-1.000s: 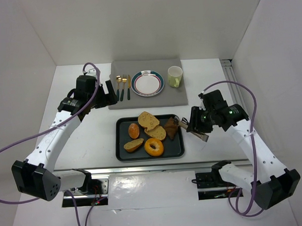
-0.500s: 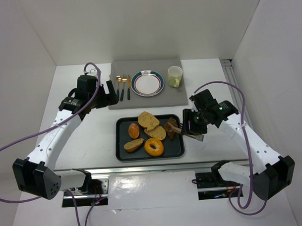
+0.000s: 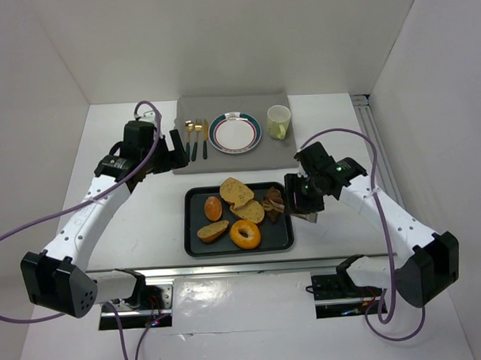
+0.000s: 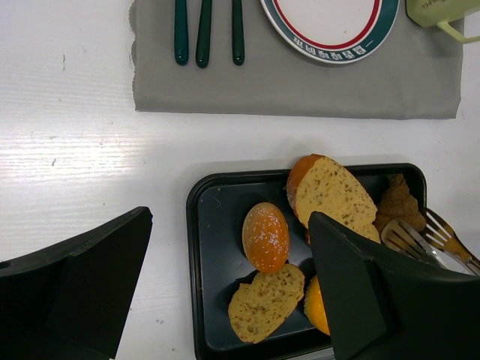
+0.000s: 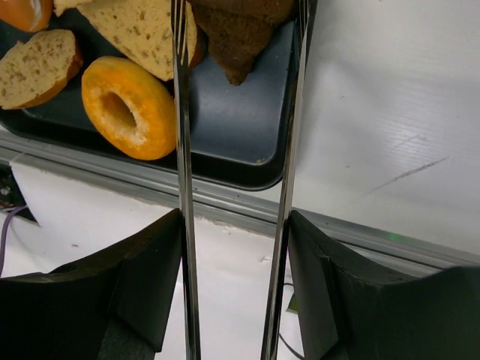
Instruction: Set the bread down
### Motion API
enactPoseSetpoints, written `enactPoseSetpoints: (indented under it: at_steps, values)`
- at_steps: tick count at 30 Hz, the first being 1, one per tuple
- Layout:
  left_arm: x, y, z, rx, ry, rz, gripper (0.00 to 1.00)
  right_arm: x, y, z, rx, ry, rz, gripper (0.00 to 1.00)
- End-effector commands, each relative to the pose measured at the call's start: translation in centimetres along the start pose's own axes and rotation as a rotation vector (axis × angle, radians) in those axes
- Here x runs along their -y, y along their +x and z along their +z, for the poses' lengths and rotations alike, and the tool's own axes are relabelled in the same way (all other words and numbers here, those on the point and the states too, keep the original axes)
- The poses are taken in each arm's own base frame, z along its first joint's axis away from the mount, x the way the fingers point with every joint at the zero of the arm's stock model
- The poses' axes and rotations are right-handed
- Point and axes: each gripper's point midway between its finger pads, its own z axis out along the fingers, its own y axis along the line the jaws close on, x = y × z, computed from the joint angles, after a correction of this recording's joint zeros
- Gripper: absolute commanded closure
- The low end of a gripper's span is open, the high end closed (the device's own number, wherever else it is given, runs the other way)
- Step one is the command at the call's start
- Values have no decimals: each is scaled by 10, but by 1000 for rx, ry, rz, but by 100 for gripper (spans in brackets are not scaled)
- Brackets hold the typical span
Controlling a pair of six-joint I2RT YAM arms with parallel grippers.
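A black tray (image 3: 197, 243) holds several breads: a dark brown piece (image 3: 271, 201) at its right end, a bagel (image 3: 245, 233), a sesame bun (image 3: 213, 207) and three slices. My right gripper (image 3: 298, 202) is shut on metal tongs (image 3: 282, 201). In the right wrist view, the tongs' two arms (image 5: 180, 112) stand apart, one on each side of the brown piece (image 5: 240, 30). My left gripper (image 3: 174, 148) is open and empty, above the grey mat's left edge. An empty plate (image 3: 235, 133) sits on the mat.
A grey mat (image 3: 224, 161) behind the tray carries cutlery (image 3: 195, 138) left of the plate and a pale green cup (image 3: 279, 121) on its right. The metal rail (image 3: 228, 267) runs along the table's near edge, close to the tray.
My right arm has moved left toward the tray. The tongs' tips now reach over the tray's right end, around the brown piece. The left arm has not moved.
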Motion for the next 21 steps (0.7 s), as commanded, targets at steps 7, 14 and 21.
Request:
enactPoseSetpoints:
  at_steps: [7, 14, 21]
  values:
    - [5, -7, 1, 26, 24, -32, 1, -2, -18, 11, 77, 14, -13, 47]
    - [7, -12, -3, 43, 32, -32, 1, -27, -51, -39, 213, -40, -28, 59]
    - [5, -22, -9, 69, 6, -24, 1, -66, -84, -57, 302, -76, -72, 59]
